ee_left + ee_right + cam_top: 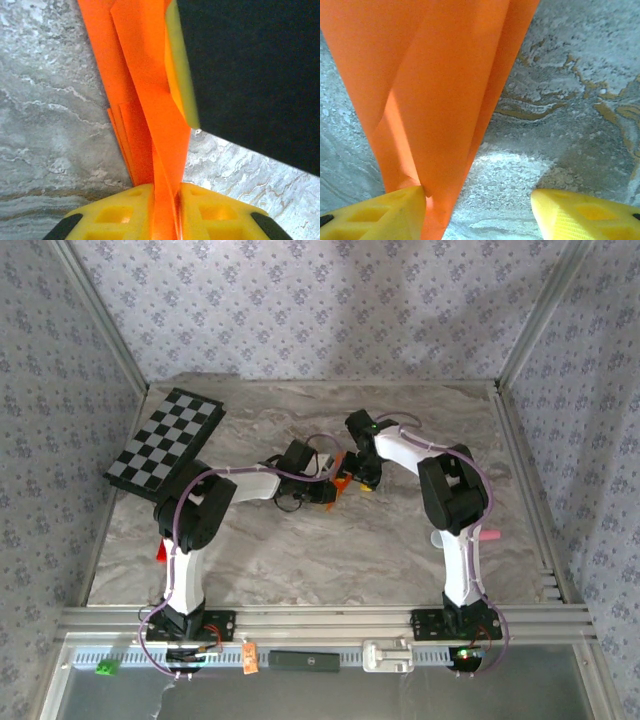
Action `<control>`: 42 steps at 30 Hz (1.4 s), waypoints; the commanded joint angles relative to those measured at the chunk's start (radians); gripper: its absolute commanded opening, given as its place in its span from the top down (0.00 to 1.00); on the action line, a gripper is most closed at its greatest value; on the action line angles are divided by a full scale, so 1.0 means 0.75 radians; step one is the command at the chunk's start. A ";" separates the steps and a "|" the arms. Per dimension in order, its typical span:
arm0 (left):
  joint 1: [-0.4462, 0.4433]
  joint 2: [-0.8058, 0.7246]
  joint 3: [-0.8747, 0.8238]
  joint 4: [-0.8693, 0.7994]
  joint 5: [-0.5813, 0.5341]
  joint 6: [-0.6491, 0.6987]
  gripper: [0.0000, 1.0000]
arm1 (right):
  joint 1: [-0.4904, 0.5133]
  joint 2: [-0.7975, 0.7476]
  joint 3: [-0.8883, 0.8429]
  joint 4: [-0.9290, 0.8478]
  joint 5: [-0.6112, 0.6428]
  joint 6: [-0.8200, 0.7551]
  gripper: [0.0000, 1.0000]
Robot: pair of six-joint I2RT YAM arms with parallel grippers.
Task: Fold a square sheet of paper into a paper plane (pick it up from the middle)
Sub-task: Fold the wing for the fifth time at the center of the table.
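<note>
The square sheet of paper (340, 470) is bright orange and creased into a narrow, layered pointed shape, the paper plane, in the middle of the marble table. My left gripper (328, 490) is shut on it. In the left wrist view the folded layers (150, 100) run up from between the yellow fingers (125, 210) of that gripper (167, 192). My right gripper (366, 478) is close beside it, and its yellow pad (181, 75) rests against the paper. In the right wrist view the right gripper (477, 200) stands open, with the paper (430, 100) touching its left finger (385, 215). The right finger (580, 215) is apart, over bare table.
A black-and-white checkerboard (165, 440) lies at the back left, partly over the table edge. A small red block (162, 552) sits by the left arm, and a pink object (490, 536) by the right arm. Patterned walls enclose the table (300, 550).
</note>
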 commanded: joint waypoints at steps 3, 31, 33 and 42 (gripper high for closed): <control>0.022 0.044 -0.057 -0.028 0.037 -0.034 0.85 | -0.020 0.082 -0.084 0.063 -0.067 0.005 0.36; 0.041 0.107 0.052 -0.240 0.084 -0.016 0.86 | -0.131 -0.529 -0.644 0.791 -0.372 -0.221 0.45; 0.041 0.112 0.057 -0.246 0.082 -0.016 0.86 | -0.106 -0.502 -0.647 0.839 -0.407 -0.205 0.53; 0.038 0.122 0.079 -0.275 0.070 -0.022 0.87 | -0.034 -0.316 -0.585 0.928 -0.449 -0.139 0.77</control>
